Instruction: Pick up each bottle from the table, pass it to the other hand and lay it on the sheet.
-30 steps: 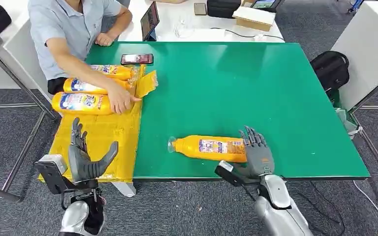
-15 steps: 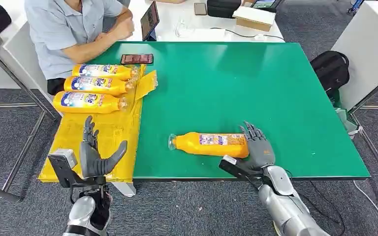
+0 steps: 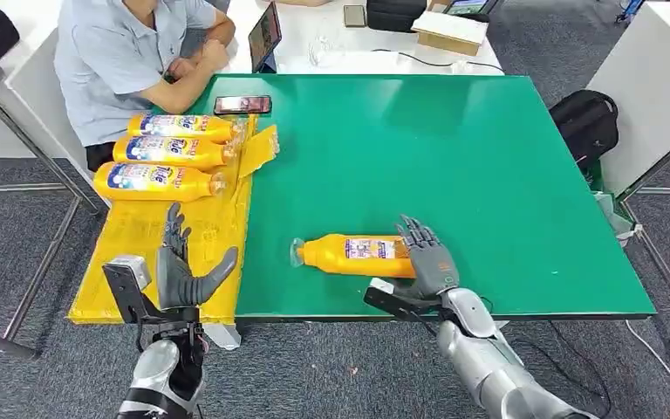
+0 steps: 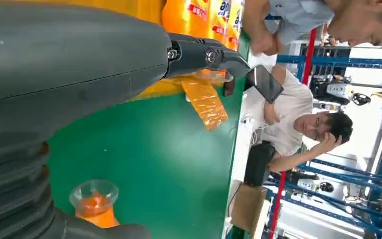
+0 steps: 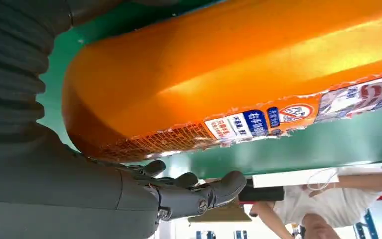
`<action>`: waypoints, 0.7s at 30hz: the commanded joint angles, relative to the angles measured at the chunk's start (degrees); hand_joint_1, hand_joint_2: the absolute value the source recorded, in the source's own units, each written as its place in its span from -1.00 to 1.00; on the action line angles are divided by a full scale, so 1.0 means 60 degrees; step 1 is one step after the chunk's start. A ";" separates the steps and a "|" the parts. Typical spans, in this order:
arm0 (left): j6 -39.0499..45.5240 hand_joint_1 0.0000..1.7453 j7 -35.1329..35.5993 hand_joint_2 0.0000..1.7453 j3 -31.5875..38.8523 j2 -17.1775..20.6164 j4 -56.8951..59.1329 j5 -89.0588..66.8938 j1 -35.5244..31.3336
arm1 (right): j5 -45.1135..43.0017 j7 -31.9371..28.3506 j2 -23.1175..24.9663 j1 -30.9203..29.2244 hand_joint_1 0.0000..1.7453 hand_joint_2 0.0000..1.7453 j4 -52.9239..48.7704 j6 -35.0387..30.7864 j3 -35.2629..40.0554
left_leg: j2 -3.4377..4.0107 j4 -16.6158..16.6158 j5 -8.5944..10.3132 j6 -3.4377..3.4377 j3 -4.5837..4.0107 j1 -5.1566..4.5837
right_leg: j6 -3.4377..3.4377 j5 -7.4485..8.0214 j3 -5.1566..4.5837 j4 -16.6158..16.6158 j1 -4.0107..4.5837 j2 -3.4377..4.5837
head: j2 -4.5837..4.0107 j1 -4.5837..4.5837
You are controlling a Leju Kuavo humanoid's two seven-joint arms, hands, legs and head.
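Note:
An orange bottle [image 3: 353, 255] lies on its side on the green table [image 3: 454, 157], near the front edge, cap to the left. My right hand [image 3: 427, 262] lies over its base end, fingers spread across the top and thumb on the near side. In the right wrist view the bottle [image 5: 238, 64] sits against the palm, with a strip of table between it and the thumb [image 5: 199, 194]. My left hand [image 3: 183, 266] hangs open over the front of the yellow sheet [image 3: 140, 253]. Three more orange bottles [image 3: 170, 151] lie side by side at the sheet's far end.
A person [image 3: 122, 52] sits at the far left corner, arms folded by a phone [image 3: 242, 105] and a tablet [image 3: 266, 35]. A white table behind carries boxes. A black backpack [image 3: 586, 122] sits on the floor to the right. The sheet's crumpled flap [image 3: 262, 148] sticks up at its far corner.
My right hand slid left onto the bottle's base and nudged the bottle slightly left. My left hand moved right and forward. The person took an arm off the sheet's bottles.

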 commanded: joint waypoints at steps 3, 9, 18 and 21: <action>-0.0031 -1.00 0.0019 1.00 -0.0093 0.0224 0.0539 0.0130 -0.0224 | 0.0439 0.0941 0.0063 -0.0689 -1.00 1.00 0.1490 0.0595 0.0882 | 0.0005 -0.0008 -0.0005 -0.0006 0.0028 0.0002 | -0.0010 -0.0006 0.0029 -0.0008 0.0004 -0.0005 | 0.0000 0.0000; -0.0006 -1.00 0.0049 1.00 -0.0009 0.0240 0.0318 0.0148 -0.0080 | 0.0769 0.1943 -0.0049 -0.0944 1.00 1.00 0.1791 0.1401 0.1169 | 0.0005 -0.0011 -0.0007 -0.0008 0.0069 0.0003 | -0.0013 -0.0007 0.0067 -0.0012 0.0005 -0.0009 | 0.0000 -0.0004; -0.0058 -1.00 0.0051 1.00 0.0032 0.0230 0.0404 0.0155 -0.0126 | 0.0428 0.1722 -0.0298 -0.0704 1.00 1.00 0.1895 0.2081 0.1026 | -0.0030 -0.0012 0.0003 0.0002 0.0114 0.0005 | -0.0013 -0.0009 0.0120 -0.0021 0.0008 -0.0033 | 0.0000 0.0000; -0.0089 -1.00 0.0049 1.00 0.0049 0.0242 0.0430 0.0157 -0.0105 | 0.0097 0.1477 -0.0344 -0.0498 1.00 1.00 0.1844 0.2051 0.0800 | -0.0036 -0.0017 0.0002 0.0001 0.0123 0.0005 | -0.0012 -0.0009 0.0135 -0.0027 0.0008 -0.0035 | 0.0000 0.0000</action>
